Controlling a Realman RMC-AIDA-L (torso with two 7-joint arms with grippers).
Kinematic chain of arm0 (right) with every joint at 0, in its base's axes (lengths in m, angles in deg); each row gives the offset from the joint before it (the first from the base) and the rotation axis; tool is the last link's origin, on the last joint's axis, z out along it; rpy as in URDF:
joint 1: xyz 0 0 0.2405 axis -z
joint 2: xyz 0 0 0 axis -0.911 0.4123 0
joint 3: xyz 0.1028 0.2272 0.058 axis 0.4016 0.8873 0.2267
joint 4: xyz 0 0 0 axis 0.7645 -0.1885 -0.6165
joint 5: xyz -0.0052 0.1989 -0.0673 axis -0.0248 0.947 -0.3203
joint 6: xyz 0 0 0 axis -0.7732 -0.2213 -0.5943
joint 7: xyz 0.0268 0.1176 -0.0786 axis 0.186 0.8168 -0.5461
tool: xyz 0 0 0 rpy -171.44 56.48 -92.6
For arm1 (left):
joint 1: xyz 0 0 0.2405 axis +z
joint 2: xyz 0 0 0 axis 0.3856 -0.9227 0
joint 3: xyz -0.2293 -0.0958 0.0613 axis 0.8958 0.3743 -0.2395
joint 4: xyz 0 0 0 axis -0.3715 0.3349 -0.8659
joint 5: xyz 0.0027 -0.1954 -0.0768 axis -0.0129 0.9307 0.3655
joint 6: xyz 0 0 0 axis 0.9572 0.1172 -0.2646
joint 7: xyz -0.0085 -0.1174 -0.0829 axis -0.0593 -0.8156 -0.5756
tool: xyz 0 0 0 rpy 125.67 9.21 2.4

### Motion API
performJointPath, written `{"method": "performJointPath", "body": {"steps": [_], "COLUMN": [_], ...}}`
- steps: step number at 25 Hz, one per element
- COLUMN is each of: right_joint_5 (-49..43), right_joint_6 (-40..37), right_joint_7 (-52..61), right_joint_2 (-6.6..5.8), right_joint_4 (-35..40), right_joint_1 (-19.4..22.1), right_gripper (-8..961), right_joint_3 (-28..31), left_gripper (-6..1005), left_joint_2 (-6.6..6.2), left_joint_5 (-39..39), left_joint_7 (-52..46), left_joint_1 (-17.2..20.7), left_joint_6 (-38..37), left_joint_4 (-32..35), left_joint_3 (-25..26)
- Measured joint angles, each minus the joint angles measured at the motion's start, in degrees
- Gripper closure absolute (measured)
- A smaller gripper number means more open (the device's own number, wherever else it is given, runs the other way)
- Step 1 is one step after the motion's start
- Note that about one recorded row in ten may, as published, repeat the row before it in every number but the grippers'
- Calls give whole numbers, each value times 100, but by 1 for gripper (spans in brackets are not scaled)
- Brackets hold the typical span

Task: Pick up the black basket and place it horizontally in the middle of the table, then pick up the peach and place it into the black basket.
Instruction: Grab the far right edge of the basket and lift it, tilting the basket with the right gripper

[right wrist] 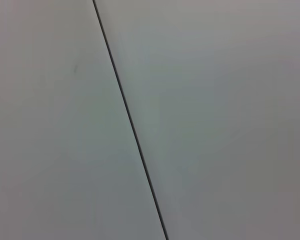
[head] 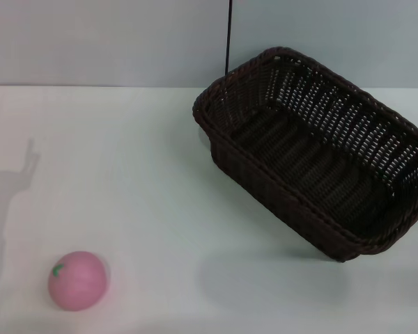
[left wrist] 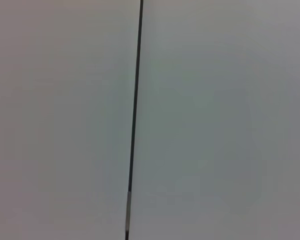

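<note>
while the black basket [head: 320, 163] lies on the right half of the table [head: 160, 181], it is turned diagonally, with one short end toward the far middle and the other toward the near right edge. its open top faces up and nothing is inside it. the near right end seems a little raised, and a soft shadow lies on the table below it. the peach [head: 78, 280] rests on the near left part of the table, well apart from the basket, with its small green leaf mark on the upper left side. both wrist views show only a plain pale wall [left wrist: 215, 120] with a thin dark seam [left wrist: 134, 120]. i cannot tell how open the grippers are, but neither holds anything.
</note>
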Motion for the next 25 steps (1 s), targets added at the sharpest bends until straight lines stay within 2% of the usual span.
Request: {"method": "performJointPath", "body": {"steps": [10, 15, 16, 17, 20, 21, 22, 25], "right_joint_5": [-19, -32, -52, -52, -353, -933, -933, -1982], "right_joint_6": [47, -8, 27, 27, 235, 417, 417, 541], "right_joint_7": [4, 121, 570, 570, 1436, 2271, 2271, 3753], "right_joint_2": [-9, -28, -47, -47, -57, -54, -54, -52], "right_joint_4": [15, 409, 820, 820, 1794, 2630, 2630, 3851], "right_joint_1": [-32, 100, 235, 235, 462, 597, 597, 663], "right_gripper": [297, 301, 301, 302, 305, 305, 306, 308], "right_joint_3": [-39, -501, -811, -811, -1231, -1311, -1311, -1278], "left_gripper": [161, 161, 161, 162, 162, 162, 162, 163], "left_joint_2": [-2, -18, -18, -24, -28, -35, -35, -40], "left_joint_5": [8, -9, -9, -9, -12, -15, -15, -29], "left_joint_7": [-67, -90, -90, -115, -149, -210, -210, -307], "left_joint_1": [109, 126, 126, 129, 130, 127, 127, 37], "left_joint_6": [135, 114, 114, 102, 97, 96, 96, 89], "left_joint_4": [-1, -12, -12, -2, 8, 30, 30, 154], "left_joint_3": [-33, -37, -37, -42, -48, -58, -58, -120]}}
